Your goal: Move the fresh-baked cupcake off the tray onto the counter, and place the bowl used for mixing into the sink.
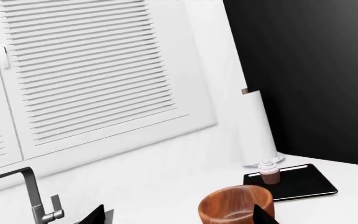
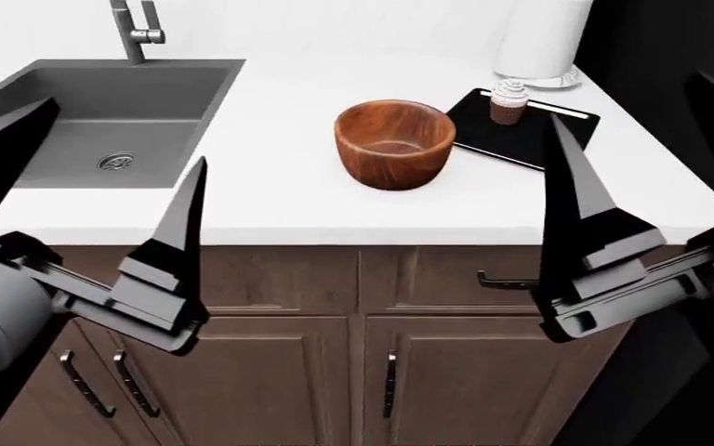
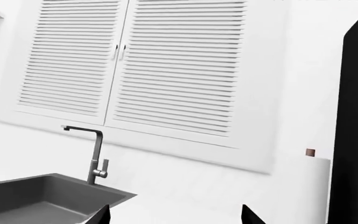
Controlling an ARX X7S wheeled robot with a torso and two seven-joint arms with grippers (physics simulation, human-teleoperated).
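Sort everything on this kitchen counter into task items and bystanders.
Task items: small white-frosted cupcake; flat glossy black tray; plain white counter; round reddish-brown wooden bowl; dark grey rectangular sink.

Bystanders: white paper towel roll; steel faucet; white louvred cabinet doors.

bowl (image 2: 394,144) reddish-brown, grained; tray (image 2: 543,125) glossy black; counter (image 2: 283,200) white; sink (image 2: 72,139) dark grey

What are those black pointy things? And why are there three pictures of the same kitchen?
They belong to a robot with two arms. Each arm ends in an end effector, two black fingers for grabbing: left, right. Both are open and hold nothing. One picture comes from a camera on the robot's head, the other two from cameras near each end effector. On the white counter sit a wooden bowl and a black tray with a cupcake on it. The sink is at the left.
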